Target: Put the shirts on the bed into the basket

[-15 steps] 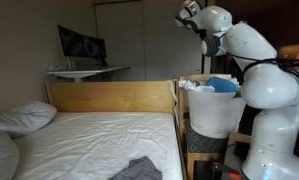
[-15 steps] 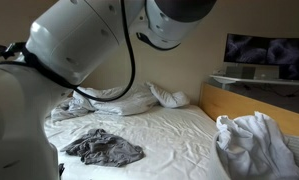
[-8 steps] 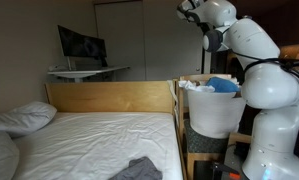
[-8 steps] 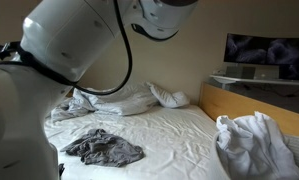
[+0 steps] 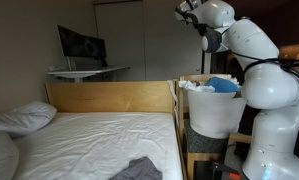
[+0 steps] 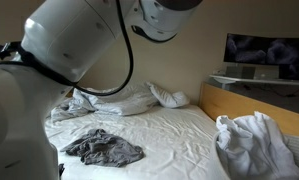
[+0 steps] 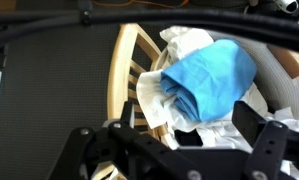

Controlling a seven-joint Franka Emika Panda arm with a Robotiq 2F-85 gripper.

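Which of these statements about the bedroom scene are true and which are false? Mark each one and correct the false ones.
1. The blue shirt lies in the basket. True.
2. The dark grey shirt is in the basket too. False: it lies on the bed.
3. The gripper grips a shirt. False: it is open and empty, high above the basket.
4. A monitor stands beyond the headboard. True.

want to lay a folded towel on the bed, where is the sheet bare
The sheet is bare in the wide middle stretch between the pillow, the headboard and the grey shirt. The basket is crowded: a blue shirt and white cloth fill it.
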